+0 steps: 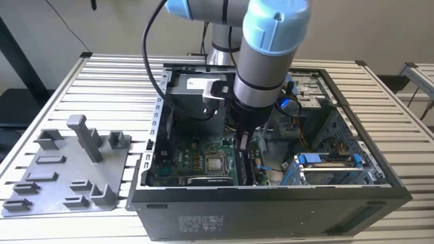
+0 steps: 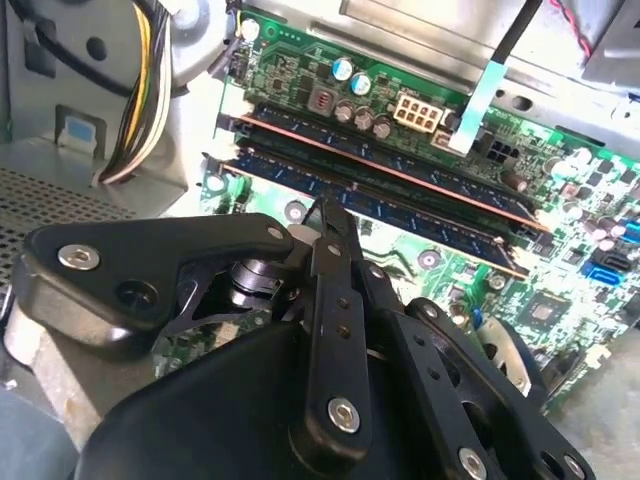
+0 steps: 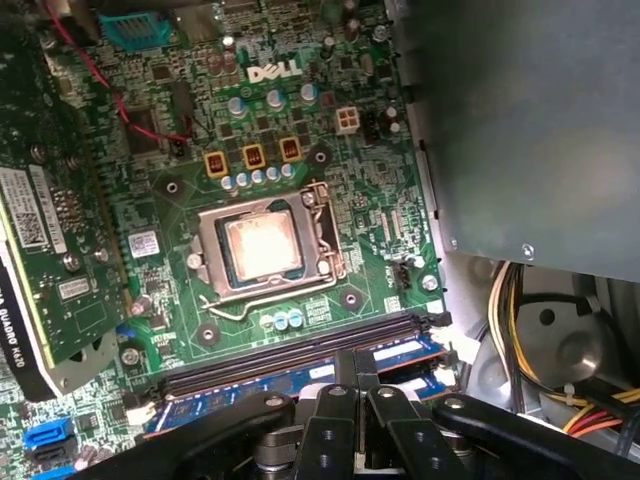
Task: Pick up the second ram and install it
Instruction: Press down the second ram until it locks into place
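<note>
Arm (image 1: 261, 61) comes straight down into the open PC case (image 1: 271, 203), wrist vertical, tool (image 1: 242, 144) low over the motherboard (image 1: 196, 157) just on the exterior view's right of the CPU socket (image 1: 215, 163). Tool fingers (image 2: 330, 225) are drawn together to a narrow tip; in the second wrist view that tip sits right at the edge of the second ram (image 2: 400, 205), but the fingers are shut with nothing between them, so it isn't clamped. Second ram is the dark stick lying along its slot, parallel to and just beside another stick (image 2: 380, 160) on the far side from the tool. In the first wrist view the ram (image 3: 400, 352) shows as a blue-labelled strip between the tool and an empty-looking black slot (image 3: 290, 360). Case also holds a grey power-supply box (image 1: 193, 94) at the back, yellow cable bundle (image 3: 520, 330) near the ram ends, blue drive bracket (image 1: 326, 160) on the exterior view's right. Tight room: case walls all round, supply box close behind the arm. Grey fixture tray (image 1: 61, 168) sits on the slatted tabletop (image 1: 101, 81), right beside the case on the exterior view's left.
</note>
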`<state>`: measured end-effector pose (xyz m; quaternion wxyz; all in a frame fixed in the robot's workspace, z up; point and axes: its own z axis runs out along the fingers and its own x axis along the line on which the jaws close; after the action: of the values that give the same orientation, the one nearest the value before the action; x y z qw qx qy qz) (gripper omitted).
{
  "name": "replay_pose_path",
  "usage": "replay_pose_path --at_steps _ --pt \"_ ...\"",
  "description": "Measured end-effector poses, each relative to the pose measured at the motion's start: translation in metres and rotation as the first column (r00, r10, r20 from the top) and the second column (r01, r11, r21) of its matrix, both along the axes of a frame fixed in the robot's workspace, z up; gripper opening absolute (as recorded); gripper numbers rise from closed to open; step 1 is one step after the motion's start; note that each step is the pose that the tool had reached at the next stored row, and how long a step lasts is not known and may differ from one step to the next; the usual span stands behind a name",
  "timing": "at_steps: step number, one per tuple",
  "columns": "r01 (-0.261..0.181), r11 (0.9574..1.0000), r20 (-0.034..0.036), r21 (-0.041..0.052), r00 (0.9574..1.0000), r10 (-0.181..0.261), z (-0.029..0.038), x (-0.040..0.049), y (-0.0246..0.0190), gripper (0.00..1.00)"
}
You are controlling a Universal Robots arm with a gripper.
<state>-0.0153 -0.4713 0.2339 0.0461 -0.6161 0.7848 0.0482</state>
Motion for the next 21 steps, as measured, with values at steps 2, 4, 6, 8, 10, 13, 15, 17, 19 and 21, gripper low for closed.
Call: replay_pose_path --at_steps 2,4,6,8,10,13,15,17,19,21 --pt "-0.002 1.0000 0.0000 0.0001 1.0000 0.002 -0.0001 0.0000 -0.0041 0.11" --pt "-0.003 1.0000 -0.0001 -0.0001 1.0000 0.003 0.0000 0.0000 -0.0084 0.11" --pt "-0.005 1.0000 0.0000 -0.0001 1.0000 0.005 0.0000 0.0001 -0.0124 0.11" --pt "-0.006 1.0000 0.0000 -0.0001 1.0000 0.006 -0.0001 0.0002 -0.0156 0.11" --pt "-0.008 1.0000 0.0001 0.0002 1.0000 0.008 -0.0002 0.0005 -0.0186 0.11" --pt "-0.008 1.0000 0.0000 0.0002 1.0000 0.008 -0.0002 0.0027 -0.0195 0.11" --pt "-0.008 1.0000 -0.0011 0.0002 1.0000 0.008 -0.0002 0.0056 -0.0199 0.11" --pt "-0.008 1.0000 -0.0026 0.0002 1.0000 0.008 -0.0004 0.0098 -0.0204 0.11" --pt "-0.009 1.0000 -0.0033 0.0002 1.0000 0.009 -0.0005 0.0121 -0.0212 0.11" --pt "-0.023 0.9997 -0.0033 0.0002 0.9997 0.023 -0.0006 0.0120 -0.0215 0.11"
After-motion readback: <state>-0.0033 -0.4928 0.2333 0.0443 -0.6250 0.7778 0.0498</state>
